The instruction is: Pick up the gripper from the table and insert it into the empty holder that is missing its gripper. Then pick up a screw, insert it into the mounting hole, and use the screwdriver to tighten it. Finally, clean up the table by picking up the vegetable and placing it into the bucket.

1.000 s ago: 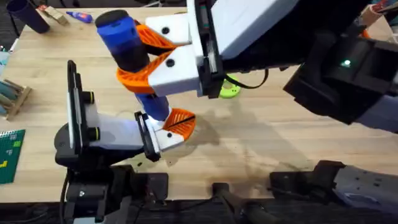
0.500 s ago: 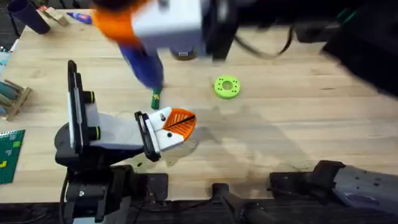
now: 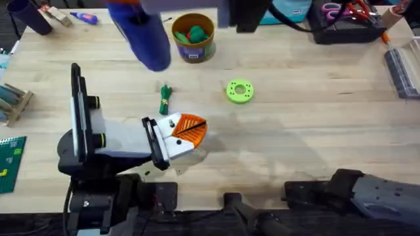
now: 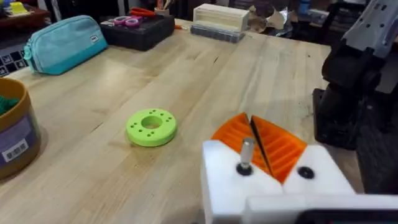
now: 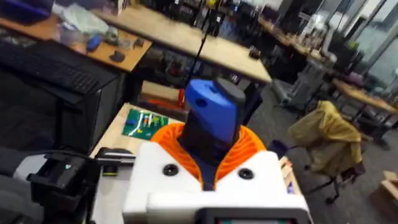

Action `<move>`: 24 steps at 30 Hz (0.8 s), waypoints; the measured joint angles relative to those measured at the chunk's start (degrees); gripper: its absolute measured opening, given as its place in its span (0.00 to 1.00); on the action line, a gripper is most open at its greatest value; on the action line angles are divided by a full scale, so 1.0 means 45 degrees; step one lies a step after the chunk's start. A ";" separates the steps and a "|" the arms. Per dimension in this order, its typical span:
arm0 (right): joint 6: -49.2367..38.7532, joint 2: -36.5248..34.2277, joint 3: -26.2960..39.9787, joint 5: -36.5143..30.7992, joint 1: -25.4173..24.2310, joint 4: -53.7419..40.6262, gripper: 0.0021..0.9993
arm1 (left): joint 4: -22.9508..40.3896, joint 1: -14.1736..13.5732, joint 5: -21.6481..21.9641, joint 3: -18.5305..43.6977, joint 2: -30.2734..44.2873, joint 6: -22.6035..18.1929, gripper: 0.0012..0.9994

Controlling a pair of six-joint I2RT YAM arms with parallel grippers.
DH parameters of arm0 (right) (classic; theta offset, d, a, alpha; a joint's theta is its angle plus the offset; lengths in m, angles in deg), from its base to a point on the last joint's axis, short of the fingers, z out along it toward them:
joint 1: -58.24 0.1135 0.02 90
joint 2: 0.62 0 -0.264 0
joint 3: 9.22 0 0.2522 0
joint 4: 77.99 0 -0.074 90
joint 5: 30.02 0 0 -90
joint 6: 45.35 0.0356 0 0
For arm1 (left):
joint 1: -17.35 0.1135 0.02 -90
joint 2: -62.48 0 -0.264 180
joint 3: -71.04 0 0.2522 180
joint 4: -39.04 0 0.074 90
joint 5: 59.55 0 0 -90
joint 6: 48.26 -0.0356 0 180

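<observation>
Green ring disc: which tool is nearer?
Left. Left tool sits low at the table near the green ring disc; right tool holds the screwdriver raised, farther off by the bucket.

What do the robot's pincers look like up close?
Each pincer has bright orange, fan-shaped fingers with ribs, fixed to a chunky white block with small black round holes. The left pincer also has a little silver pin sticking up from its white block.

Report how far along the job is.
Looks done: the gripper sits in the holder, a screw standing in its mounting hole. In hand: the right pincer holds the screwdriver. Left: the vegetable lies on the table, not in the bucket.
</observation>
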 joint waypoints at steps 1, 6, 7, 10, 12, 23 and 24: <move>-0.0029 0.0000 0.0000 -0.0014 -0.0005 -0.0166 0.05 | 0.0000 0.0000 0.0000 0.0000 0.0000 0.0000 0.01; -0.0237 -0.0010 0.0000 -0.0266 0.0000 -0.1129 0.05 | 0.0000 0.0000 0.0000 0.0000 0.0000 0.0000 0.01; -0.0379 -0.0005 0.0000 -0.0482 -0.0014 -0.2014 0.05 | 0.0000 0.0000 0.0000 0.0000 0.0000 0.0000 0.01; -0.0593 -0.0009 0.0000 -0.0834 -0.0048 -0.2935 0.05 | 0.0000 0.0000 0.0000 0.0000 0.0000 0.0000 0.01; -0.0758 -0.0010 0.0000 -0.1125 -0.0091 -0.3462 0.05 | 0.0000 0.0000 0.0000 0.0000 0.0000 0.0000 0.01; -0.1500 -0.0009 0.0000 -0.2643 -0.0121 -0.5595 0.05 | 0.0000 0.0000 0.0000 0.0000 0.0000 0.0000 0.01; -0.1522 -0.0010 0.0000 -0.2706 -0.0121 -0.5634 0.05 | 0.0000 0.0000 0.0000 0.0000 0.0000 0.0000 0.01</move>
